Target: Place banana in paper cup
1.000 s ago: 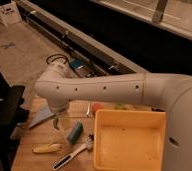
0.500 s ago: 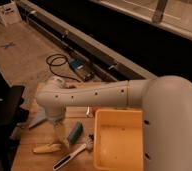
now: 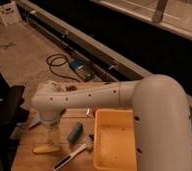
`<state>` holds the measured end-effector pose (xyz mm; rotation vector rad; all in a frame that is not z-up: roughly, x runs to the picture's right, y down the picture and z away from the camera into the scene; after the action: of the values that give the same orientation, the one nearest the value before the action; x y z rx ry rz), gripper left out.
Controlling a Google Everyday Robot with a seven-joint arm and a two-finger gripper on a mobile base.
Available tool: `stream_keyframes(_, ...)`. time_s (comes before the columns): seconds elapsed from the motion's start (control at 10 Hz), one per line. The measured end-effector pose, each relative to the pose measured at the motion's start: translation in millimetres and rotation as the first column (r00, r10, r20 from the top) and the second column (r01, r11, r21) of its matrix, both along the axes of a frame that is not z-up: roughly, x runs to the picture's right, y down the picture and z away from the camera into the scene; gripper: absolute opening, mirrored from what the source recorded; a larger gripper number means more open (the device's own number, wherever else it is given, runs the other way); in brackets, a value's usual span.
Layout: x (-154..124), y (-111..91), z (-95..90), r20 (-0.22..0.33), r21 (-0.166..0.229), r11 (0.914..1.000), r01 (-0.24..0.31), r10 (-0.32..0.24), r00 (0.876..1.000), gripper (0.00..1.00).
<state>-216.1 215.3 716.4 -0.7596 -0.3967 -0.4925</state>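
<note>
Banana (image 3: pixel 44 149) lies flat on the table (image 3: pixel 26 161), directly beneath the gripper (image 3: pixel 50 140).
The step is the approach to grasp. The gripper hangs just above the banana, clenched or released I cannot tell. Next it needs a firm hold, a lift, then the paper cup, which is not plainly visible.

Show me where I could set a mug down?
The table is bare in the near corner, bordered by the banana and the brush. It is crowded where the gripper hangs over the banana, beside the blue block and yellow tray.
</note>
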Motion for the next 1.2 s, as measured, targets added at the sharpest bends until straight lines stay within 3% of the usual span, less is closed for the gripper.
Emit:
stream_keyframes(0.2, -1, 1, 1.0, 0.005, -0.009, 1.0, -0.002, 0.002, 1.0, 0.8)
stream_keyframes(0.8, -22, 47, 19.0, 0.057, -0.109, 0.9941, 0.0, 0.006, 0.998, 0.8)
stream_keyframes(1.2, -30, 86, 29.6, 0.079, -0.206, 0.9785, 0.001, 0.016, 0.997, 0.8)
